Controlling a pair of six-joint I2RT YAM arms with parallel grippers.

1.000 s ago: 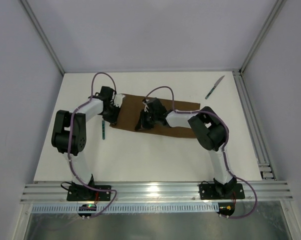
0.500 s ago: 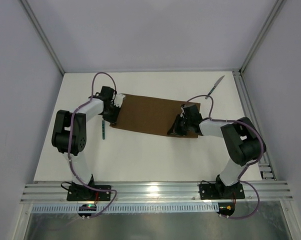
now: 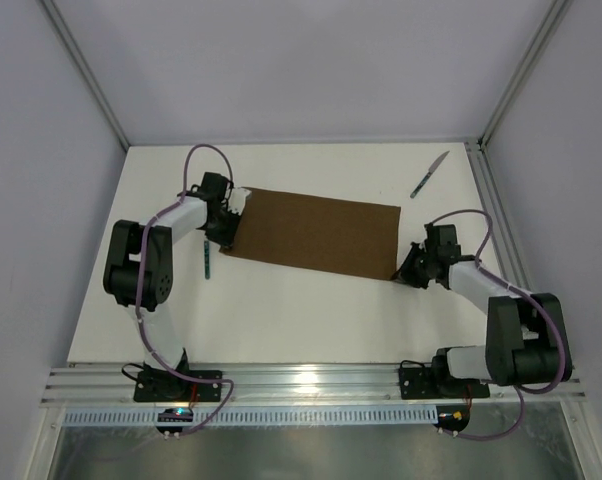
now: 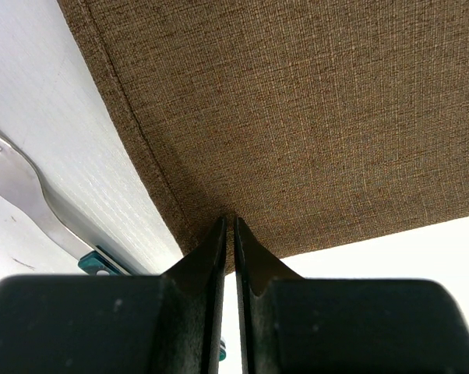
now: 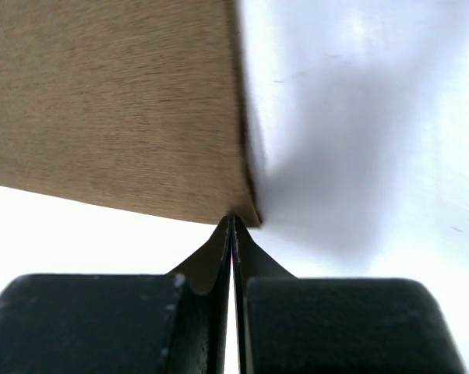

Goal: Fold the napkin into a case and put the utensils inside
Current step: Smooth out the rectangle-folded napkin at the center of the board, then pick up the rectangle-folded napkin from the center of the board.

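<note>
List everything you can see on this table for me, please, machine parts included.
napkin: one, dark brown, spread flat mid-table.
knife: one, silvery blade and dark handle, far right of the table, apart from the napkin.
fork: one, pale tines and teal handle, just left of the napkin.
table: one, white.
left gripper: one, black, shut on the napkin's near left corner.
right gripper: one, black, shut, tips at the napkin's near right corner.

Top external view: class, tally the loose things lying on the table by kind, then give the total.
napkin: 1
knife: 1
fork: 1
Total: 3
</note>
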